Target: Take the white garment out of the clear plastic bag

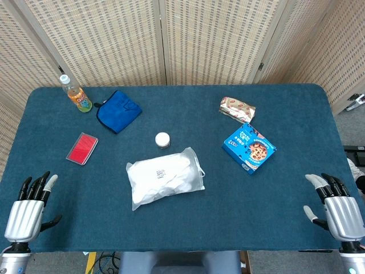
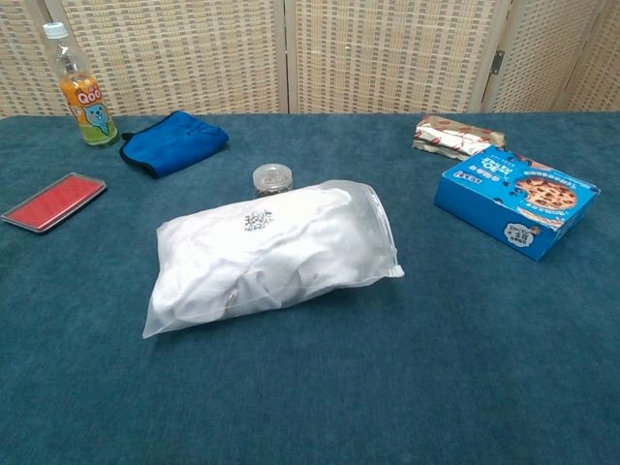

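A clear plastic bag [image 1: 164, 177] [image 2: 271, 254] with the white garment folded inside lies flat in the middle of the blue table, its zip end toward the right. My left hand [image 1: 28, 210] hovers at the near left corner, fingers apart and holding nothing. At the near right corner my right hand [image 1: 336, 205] is likewise open and empty. Both hands are well away from the bag. Neither hand shows in the chest view.
A small round jar [image 1: 162, 139] sits just behind the bag. A blue cookie box [image 1: 249, 148], a wrapped snack pack [image 1: 237, 108], a blue cloth [image 1: 118, 111], a drink bottle [image 1: 75, 94] and a red flat case [image 1: 82, 148] lie around the table [image 1: 274, 200].
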Robot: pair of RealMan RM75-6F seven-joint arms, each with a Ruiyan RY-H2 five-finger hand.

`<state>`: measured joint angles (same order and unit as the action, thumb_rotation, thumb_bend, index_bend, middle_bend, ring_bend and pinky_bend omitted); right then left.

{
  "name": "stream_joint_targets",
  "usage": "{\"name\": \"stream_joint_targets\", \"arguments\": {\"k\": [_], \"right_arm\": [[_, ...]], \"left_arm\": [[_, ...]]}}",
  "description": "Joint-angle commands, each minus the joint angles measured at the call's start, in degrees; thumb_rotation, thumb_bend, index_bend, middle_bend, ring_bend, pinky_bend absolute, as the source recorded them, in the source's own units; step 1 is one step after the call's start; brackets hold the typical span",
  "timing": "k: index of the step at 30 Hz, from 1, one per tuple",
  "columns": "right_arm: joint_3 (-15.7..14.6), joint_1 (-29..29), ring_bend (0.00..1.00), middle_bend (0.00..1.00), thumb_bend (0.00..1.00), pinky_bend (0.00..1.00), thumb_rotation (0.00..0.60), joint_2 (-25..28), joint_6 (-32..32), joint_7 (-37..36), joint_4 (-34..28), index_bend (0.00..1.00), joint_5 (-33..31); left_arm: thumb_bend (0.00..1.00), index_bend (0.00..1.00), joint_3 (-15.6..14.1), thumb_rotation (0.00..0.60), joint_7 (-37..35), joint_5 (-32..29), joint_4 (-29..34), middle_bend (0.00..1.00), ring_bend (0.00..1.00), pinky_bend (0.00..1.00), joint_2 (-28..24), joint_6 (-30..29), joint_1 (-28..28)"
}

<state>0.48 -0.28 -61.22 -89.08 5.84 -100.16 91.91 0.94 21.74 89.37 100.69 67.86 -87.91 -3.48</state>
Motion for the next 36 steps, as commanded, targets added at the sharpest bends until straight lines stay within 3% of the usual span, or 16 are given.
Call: {"name": "stream_joint_targets", "arguments": {"k": [1,8,17,27,36], "right_arm": [[0.0,0.0,0.12,0.21,0.24,0.16,0.600,0.0,0.0,0.0,0.0,0.18,0.0],[0.3,-0.1,0.12,0.21,0.24,0.16,0.600,0.7,-0.7,0.0,-0.5,0.18,0.3],[1.8,-0.3,0.12,0.21,0.24,0.16,0.600,2.1,-2.9,1.5,-1.7,0.18,0.3],[2.6,-0.1,0.12,0.21,0.24,0.16,0.600,2.8,-3.3,2.9,-3.2,0.18,0.1],[2.4,-0.2,0.12,0.21,0.24,0.16,0.600,2.9,-2.9,3.4,-3.6,0.18,-0.3]], "left_arm": [[0.11,0.08,0.0,0.600,-0.1,-0.1,0.0,0.03,0.11,0.03,0.0,0.0,0.0],[0.11,0.08,0.2,0.600,-1.2,-0.1,0.2,0.03,0.11,0.03,-0.4,0.5,-0.4],[0.11,0.08,1.1,0.600,-9.4,0.9,1.8,0.03,0.11,0.03,-2.8,5.2,-4.0],[0.11,0.07,2.4,0.600,-15.4,5.0,4.6,0.03,0.11,0.03,-3.4,13.3,-11.9],[0.11,0.05,4.2,0.600,-14.8,5.2,4.0,0.03,0.11,0.03,0.7,21.9,-19.9]]}}
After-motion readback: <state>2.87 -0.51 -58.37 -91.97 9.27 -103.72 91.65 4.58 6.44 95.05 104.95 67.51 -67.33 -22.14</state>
